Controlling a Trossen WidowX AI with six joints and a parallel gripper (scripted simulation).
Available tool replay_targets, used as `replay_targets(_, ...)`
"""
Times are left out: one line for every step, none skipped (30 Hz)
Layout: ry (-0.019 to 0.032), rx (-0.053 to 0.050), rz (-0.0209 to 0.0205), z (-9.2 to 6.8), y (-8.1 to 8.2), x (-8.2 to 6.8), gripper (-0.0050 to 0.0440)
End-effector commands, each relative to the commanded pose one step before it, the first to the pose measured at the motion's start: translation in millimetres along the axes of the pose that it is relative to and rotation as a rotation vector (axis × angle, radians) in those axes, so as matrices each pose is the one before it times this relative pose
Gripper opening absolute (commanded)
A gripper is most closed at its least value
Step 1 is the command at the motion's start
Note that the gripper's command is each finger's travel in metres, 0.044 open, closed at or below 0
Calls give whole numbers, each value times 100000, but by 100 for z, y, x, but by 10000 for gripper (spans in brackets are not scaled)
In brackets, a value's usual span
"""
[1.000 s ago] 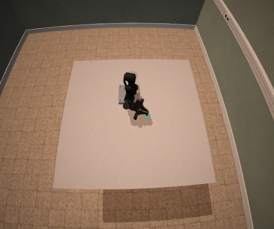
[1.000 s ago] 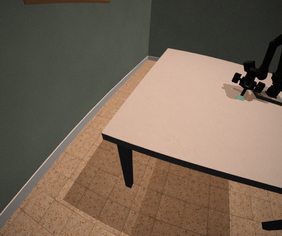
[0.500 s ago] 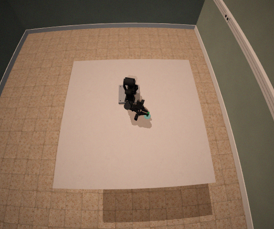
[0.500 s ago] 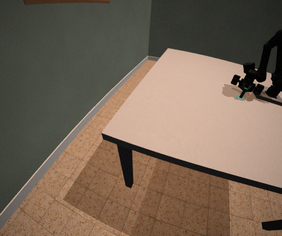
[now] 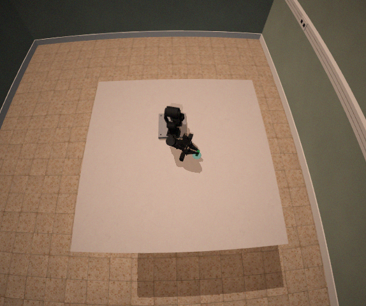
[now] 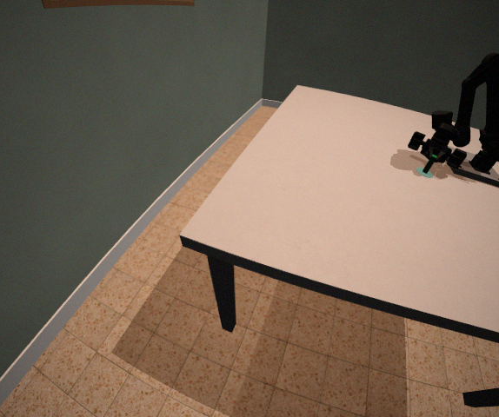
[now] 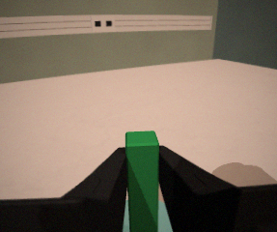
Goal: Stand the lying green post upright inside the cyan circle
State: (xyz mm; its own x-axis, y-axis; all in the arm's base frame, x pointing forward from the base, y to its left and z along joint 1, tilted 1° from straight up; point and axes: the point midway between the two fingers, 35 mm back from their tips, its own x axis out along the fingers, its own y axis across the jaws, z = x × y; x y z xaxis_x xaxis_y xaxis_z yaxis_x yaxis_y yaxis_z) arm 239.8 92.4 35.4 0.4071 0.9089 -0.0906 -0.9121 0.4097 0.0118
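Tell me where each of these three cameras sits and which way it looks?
Top: high overhead, looking down on the white table, tiled floor and the whole black arm.
Exterior: off one table corner, above it, looking across at the arm bent down over the cyan circle.
Wrist: on the arm, looking along the tool toward the far wall; its two black fingers clamp the green post.
Shared: all three show the post over the cyan circle; it appears in the top view and exterior view too.
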Motion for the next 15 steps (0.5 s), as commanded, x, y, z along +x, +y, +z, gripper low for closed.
replay_targets(-123,-369,-194,56,-37,72,71)
replay_targets(0,0,0,0,0,0,94)
replay_targets(0,0,0,0,0,0,118)
replay_targets(0,0,0,0,0,0,142)
replay_targets(0,0,0,0,0,0,167)
replay_targets(0,0,0,0,0,0,167)
replay_targets(0,0,0,0,0,0,167)
replay_targets(0,0,0,0,0,0,190)
replay_targets(0,0,0,0,0,0,215)
replay_targets(0,0,0,0,0,0,239)
replay_targets(0,0,0,0,0,0,263)
replay_targets(0,0,0,0,0,0,286)
replay_targets(0,0,0,0,0,0,311)
replay_targets(0,0,0,0,0,0,334)
replay_targets(0,0,0,0,0,0,359)
